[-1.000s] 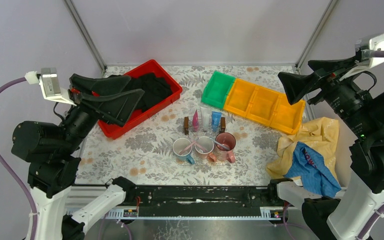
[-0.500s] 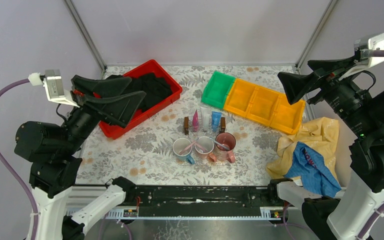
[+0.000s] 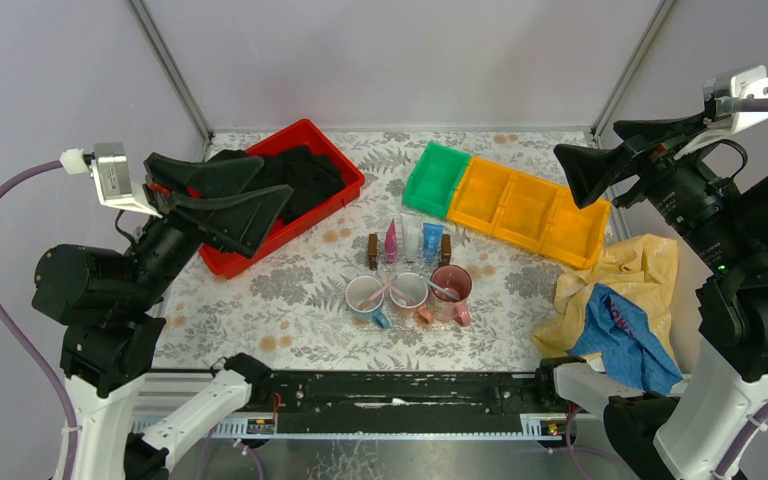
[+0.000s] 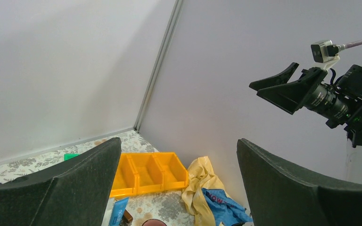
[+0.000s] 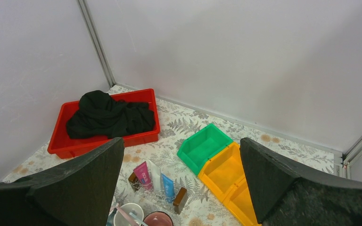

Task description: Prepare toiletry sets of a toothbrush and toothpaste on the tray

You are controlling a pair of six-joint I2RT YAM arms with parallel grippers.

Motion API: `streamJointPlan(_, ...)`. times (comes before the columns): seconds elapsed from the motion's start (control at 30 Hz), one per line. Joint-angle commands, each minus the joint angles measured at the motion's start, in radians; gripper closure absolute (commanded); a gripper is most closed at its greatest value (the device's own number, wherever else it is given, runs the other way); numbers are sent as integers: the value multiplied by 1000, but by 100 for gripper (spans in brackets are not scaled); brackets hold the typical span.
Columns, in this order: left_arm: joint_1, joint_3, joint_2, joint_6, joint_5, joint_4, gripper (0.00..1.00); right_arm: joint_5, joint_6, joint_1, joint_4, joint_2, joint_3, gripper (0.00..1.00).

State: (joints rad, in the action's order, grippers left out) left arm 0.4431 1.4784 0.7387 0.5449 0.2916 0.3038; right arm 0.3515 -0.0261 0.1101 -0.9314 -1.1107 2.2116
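The left end effector and right end effector hang spread wide and empty above the floral-patterned counter. Mid-counter, a magenta squeeze tube, a white squeeze tube and a blue squeeze tube stand at 12 o'clock of three ceramic mugs holding thin pale toothbrushes.

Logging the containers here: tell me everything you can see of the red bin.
The red bin is a shallow rectangular container, seemingly plastic, with low walls and a raised rim. It sits flat on the floral table at the far left, turned at an angle to the table's edges. A crumpled black cloth fills most of it, leaving bare red floor at one end.
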Motion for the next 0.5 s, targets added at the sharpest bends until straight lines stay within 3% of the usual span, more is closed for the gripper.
streamJointPlan(0.0, -4, -6, -10, -17, -5, -25, 0, -9, 2, -2, 32, -1, 7, 1)
streamJointPlan(0.47, -5, -15, -8, -19, -4, -31, 0, -21, 7, -1, 32, -4, 9, 1)
